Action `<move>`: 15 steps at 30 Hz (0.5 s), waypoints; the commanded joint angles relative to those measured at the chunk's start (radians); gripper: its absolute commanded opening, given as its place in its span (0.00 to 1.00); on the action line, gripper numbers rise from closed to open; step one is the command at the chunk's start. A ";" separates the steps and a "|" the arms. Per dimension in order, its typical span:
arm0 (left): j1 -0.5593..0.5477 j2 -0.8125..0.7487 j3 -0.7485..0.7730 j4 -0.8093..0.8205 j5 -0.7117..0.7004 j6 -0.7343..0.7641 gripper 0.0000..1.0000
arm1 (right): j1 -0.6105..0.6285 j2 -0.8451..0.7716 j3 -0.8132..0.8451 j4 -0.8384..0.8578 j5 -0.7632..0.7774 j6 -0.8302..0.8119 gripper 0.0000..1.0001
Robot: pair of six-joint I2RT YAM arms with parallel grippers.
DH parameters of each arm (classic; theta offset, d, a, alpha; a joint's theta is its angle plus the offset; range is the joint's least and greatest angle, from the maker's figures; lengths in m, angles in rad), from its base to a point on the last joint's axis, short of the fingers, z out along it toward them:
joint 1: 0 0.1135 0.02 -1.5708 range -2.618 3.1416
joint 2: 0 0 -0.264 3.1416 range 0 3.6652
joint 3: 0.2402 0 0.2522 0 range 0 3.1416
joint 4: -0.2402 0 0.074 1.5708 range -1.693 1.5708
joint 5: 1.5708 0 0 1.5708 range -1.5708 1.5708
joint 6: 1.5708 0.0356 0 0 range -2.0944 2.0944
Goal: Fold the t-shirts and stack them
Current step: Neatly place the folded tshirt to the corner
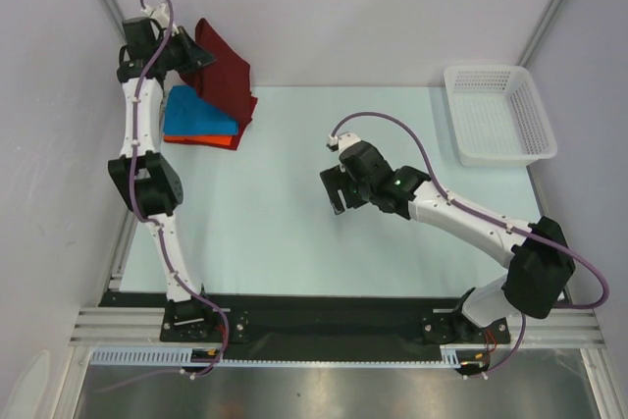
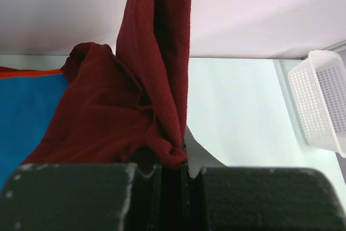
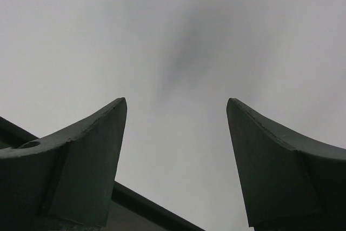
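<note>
My left gripper (image 1: 192, 54) is at the far left corner of the table, shut on a bunched edge of the dark maroon t-shirt (image 1: 224, 74). In the left wrist view the maroon t-shirt (image 2: 108, 117) rises from the jaws (image 2: 172, 165) in a tall fold and drapes left over the stack. Under it lies the folded bright blue t-shirt (image 1: 196, 115) (image 2: 21, 117), on top of the orange-red t-shirt (image 1: 204, 141) (image 2: 32, 72), of which only an edge shows. My right gripper (image 1: 339, 188) (image 3: 175, 104) hovers over the middle of the table, open, with nothing between its fingers.
A white plastic mesh basket (image 1: 496, 115) (image 2: 321, 101) stands at the far right corner of the pale table (image 1: 285, 223). White walls close in behind and to the left of the shirt stack.
</note>
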 commanded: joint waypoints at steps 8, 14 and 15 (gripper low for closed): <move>0.027 -0.089 0.007 0.019 0.062 -0.026 0.00 | 0.008 0.021 0.066 0.001 -0.008 -0.019 0.80; 0.027 -0.137 -0.022 0.053 0.082 -0.046 0.00 | 0.010 0.047 0.105 0.012 -0.019 -0.027 0.80; 0.028 -0.137 -0.020 0.049 0.082 -0.048 0.00 | 0.010 0.049 0.104 0.010 -0.017 -0.027 0.80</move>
